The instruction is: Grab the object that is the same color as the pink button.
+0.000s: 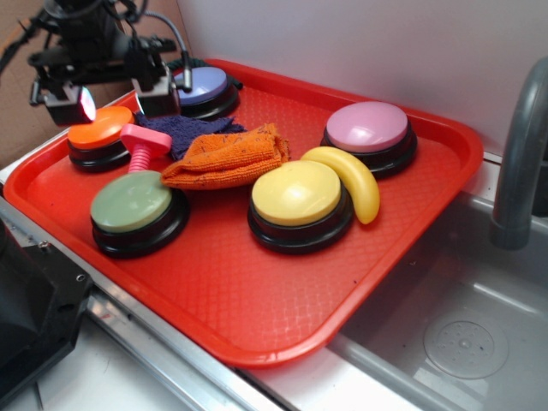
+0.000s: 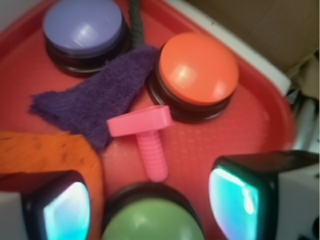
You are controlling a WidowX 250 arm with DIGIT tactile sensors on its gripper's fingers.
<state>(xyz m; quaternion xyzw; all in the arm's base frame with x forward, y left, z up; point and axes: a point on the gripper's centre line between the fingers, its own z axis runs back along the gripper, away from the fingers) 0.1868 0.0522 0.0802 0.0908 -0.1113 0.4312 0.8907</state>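
A small bright-pink toy bolt lies on the red tray between the orange-topped button and the green-topped button, its shaft pointing toward the green one. The pink button, pale pink on a black base, stands at the tray's far right and is out of the wrist view. My gripper hovers open above the tray's back left corner, over the bolt and green button. Nothing sits between its fingers.
A lilac-blue button, a purple cloth and an orange cloth crowd the bolt. A yellow button and banana lie mid-tray. A sink and faucet are to the right.
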